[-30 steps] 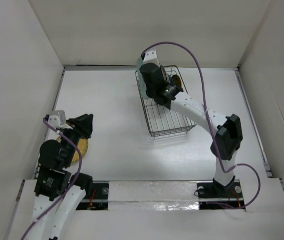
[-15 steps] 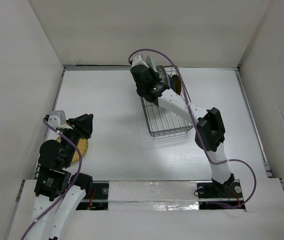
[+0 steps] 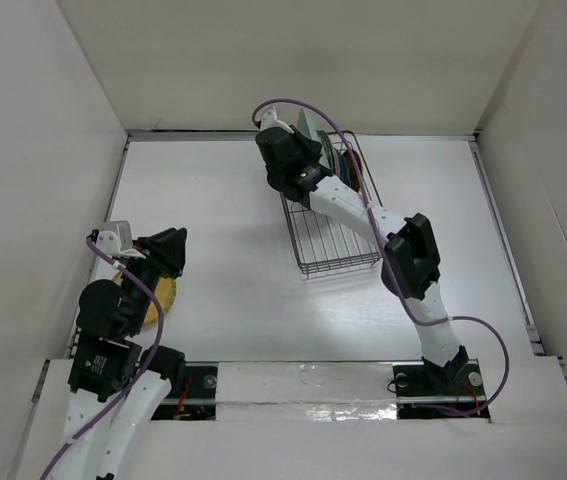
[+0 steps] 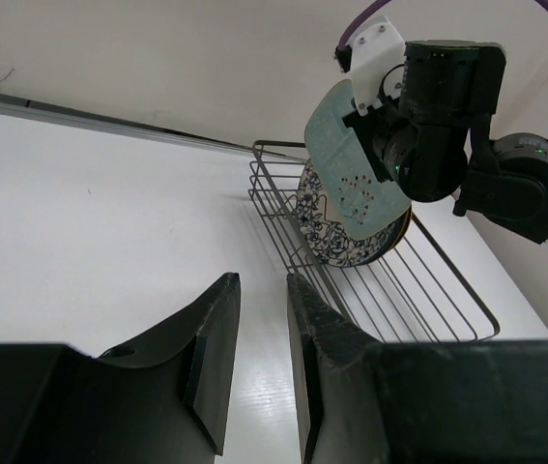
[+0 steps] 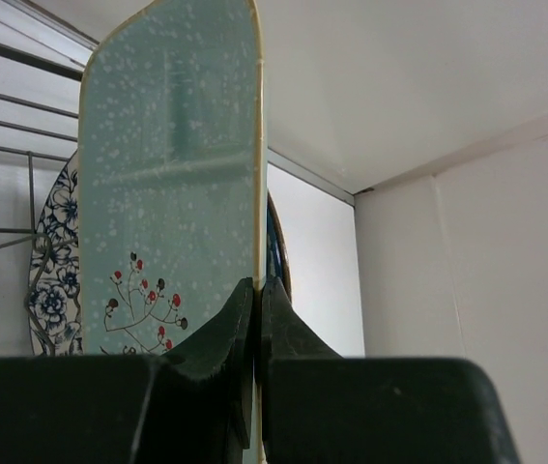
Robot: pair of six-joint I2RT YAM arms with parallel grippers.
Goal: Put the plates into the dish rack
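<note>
Right gripper is clenched on the rim of the mint-green speckled plate. Both fingers pinch its edge and the plate stands on edge. The right arm reaches to the far end of the dish rack. The mint plate hangs there, over the rack's far end, tilted a bit in the left wrist view. Can't tell whether its bottom edge touches the wires.

Blue-and-white floral plate already stands upright in the rack's far end, just beside the mint plate on its right side; they overlap in view and contact is unclear. Another plate's rim, gold-looking, shows on the same side of the mint plate, also in the rack. Most of it is hidden.

The near part of the rack holds bare wires only. The rack sits far-centre on the white table.

Left gripper hangs at the near left of the table, well apart from the rack. Its jaws are released, with a narrow gap and nothing between them. A yellow-gold plate lies flat on the table under that arm, partly hidden by it.
</note>
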